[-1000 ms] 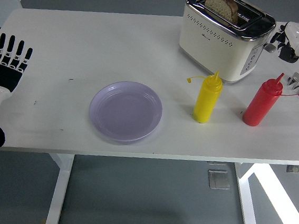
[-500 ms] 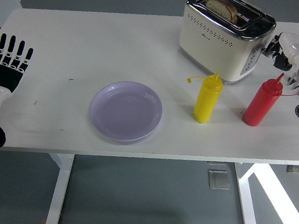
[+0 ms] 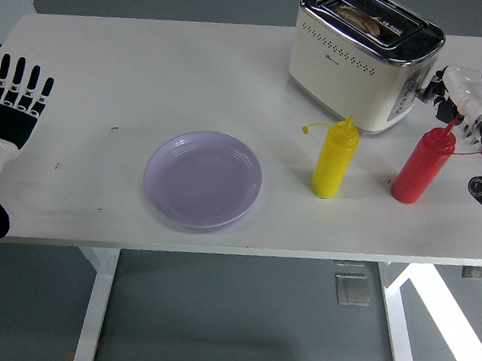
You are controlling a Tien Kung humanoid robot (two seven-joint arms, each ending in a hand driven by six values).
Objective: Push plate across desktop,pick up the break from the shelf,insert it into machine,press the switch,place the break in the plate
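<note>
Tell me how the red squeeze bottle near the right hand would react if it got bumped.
The red squeeze bottle would probably tip rather than slide: it stands tall on a narrow base. It looks like soft plastic, so likely unbreakable. It stands just below the right hand at the cream toaster, so a nudge seems possible.

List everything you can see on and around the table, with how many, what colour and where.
Table: one, white, fills most of the view.
Toaster: one, cream and chrome, far right of the table.
Bread: one slice, brown, sunk low in the toaster's slot.
Plate: one, pale lilac, empty, near the table's front centre.
Yellow squeeze bottle: one, upright, in front of the toaster.
Red squeeze bottle: one, upright, right of the yellow one.
Left hand: one, black, fingers spread flat, at the table's left edge.
Right hand: one, white and black, at the toaster's right end; finger pose unclear.
</note>
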